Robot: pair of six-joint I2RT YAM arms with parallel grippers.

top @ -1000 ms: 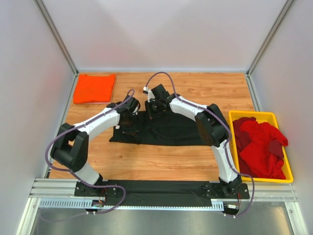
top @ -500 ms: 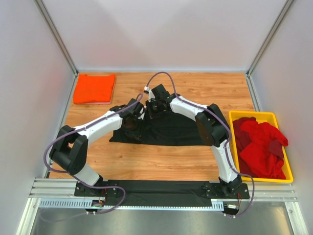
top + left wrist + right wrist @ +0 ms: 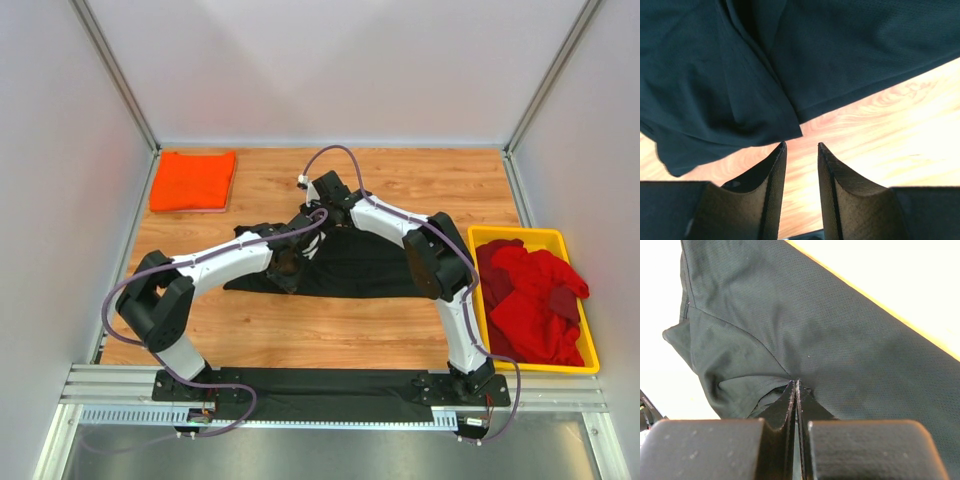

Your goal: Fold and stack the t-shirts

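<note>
A black t-shirt lies spread on the wooden table, partly folded over itself. My right gripper is at its far edge. In the right wrist view the right gripper is shut, with a pinch of the black t-shirt gathered at its tips. My left gripper hovers over the shirt's left half. It stands open in the left wrist view, nothing between its fingers, just short of a hem corner of the black t-shirt. A folded orange t-shirt lies at the back left. Red t-shirts are heaped at the right.
The red shirts fill a yellow plastic tray against the right wall. White walls with metal posts close in the table on three sides. Bare wood shows in front of the black shirt and at the back right.
My left gripper has opened and let go of the black shirt, and its arm has swung right, nearer the right gripper. The right gripper has stayed shut at the shirt's far edge.
</note>
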